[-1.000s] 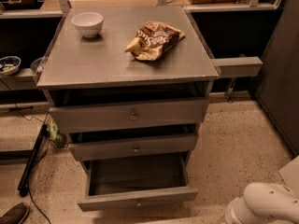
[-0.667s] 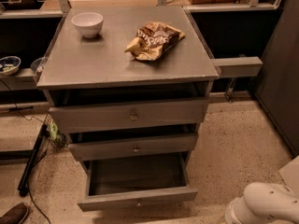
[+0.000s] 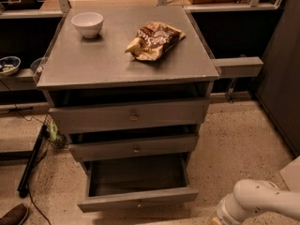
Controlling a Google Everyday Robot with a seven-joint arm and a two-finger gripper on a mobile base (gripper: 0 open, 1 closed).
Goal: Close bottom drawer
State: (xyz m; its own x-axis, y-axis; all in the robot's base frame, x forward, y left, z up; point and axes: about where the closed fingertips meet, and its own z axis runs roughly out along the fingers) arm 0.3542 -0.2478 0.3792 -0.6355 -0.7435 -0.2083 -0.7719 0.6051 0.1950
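The gripper is just in frame at the bottom edge, and I cannot tell whether it is open or closed. A smooth white rounded arm [image 3: 262, 201] shows at the lower right corner, cut off by the right and bottom edges. It ends in a round collar near the floor and stands apart from the cabinet, to the right of the drawers.

The bottom drawer [image 3: 138, 198] is just left of the arm, at the foot of the cabinet. It is pulled far out, so its flat dark inner floor and thin side walls show. Its front is a long, shallow grey wooden panel, and the knob there is too faint to make out.

Above it, the middle drawer [image 3: 133, 148] and the top drawer [image 3: 131, 116] each carry a small round brass knob. Each juts out a little, with a dark gap over it that hides the inside. The top front is the tallest and widest of the three.

The cabinet top [image 3: 93, 60] is a flat, dull grey slab with a slight sheen. A round white bowl [image 3: 87, 24] sits near its back left corner. A crumpled brown and yellow snack bag [image 3: 154, 40] lies well apart from it, toward the right.

The floor [image 3: 234, 144] is pale and speckled. At the left are a black bar [image 3: 32, 163], thin cables, the tip of a brown shoe [image 3: 13, 215] cut off by the frame, and a small dish [image 3: 8, 64] on a shadowed shelf. A grey beam [image 3: 236, 67] juts out to the right of the cabinet.
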